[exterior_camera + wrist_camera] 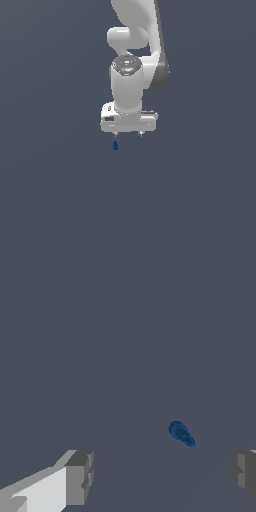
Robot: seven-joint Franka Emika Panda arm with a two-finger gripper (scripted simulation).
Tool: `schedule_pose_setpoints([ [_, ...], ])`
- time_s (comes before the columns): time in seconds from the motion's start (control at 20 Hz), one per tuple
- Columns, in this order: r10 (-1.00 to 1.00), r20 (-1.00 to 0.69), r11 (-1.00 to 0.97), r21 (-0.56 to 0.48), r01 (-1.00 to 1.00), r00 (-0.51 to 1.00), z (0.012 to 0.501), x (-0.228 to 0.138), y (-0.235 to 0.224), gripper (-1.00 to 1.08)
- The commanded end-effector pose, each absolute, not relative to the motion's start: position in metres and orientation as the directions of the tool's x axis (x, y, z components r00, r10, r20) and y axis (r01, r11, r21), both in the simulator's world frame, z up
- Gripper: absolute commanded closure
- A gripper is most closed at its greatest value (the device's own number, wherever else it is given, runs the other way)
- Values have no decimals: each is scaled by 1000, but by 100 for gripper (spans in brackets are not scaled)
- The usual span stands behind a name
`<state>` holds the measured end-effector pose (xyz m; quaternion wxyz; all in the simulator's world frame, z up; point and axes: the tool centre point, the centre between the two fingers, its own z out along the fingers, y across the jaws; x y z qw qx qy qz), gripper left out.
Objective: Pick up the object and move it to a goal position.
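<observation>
The object (pixel 115 145) is a tiny dark blue elongated piece lying on the grey surface. In the exterior view it sits just below the white gripper (pixel 128 134), nearer the finger on that view's left. The wrist view shows the object (pixel 181 434) beyond the fingertips and apart from both, closer to one grey pad (pixel 244 474) than to the other. My gripper (pixel 161 476) is open, its fingers spread wide, with nothing between them.
The white arm (pixel 131 60) rises from the gripper toward the top of the exterior view. A plain dark grey surface (pixel 200 200) fills everything else in both views.
</observation>
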<state>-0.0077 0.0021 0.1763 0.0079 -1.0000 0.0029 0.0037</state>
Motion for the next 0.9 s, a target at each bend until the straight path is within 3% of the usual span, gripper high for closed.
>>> schedule_pose_setpoints([
  [0.0, -6, -7, -1000, -16, -6, 1000, 176, -8, 2, -92],
  [0.45, -54, -9, -999, 4, -54, 999, 186, -11, -32, -92],
  [0.85, -37, -9, -999, 4, -37, 999, 184, -11, -32, -92],
])
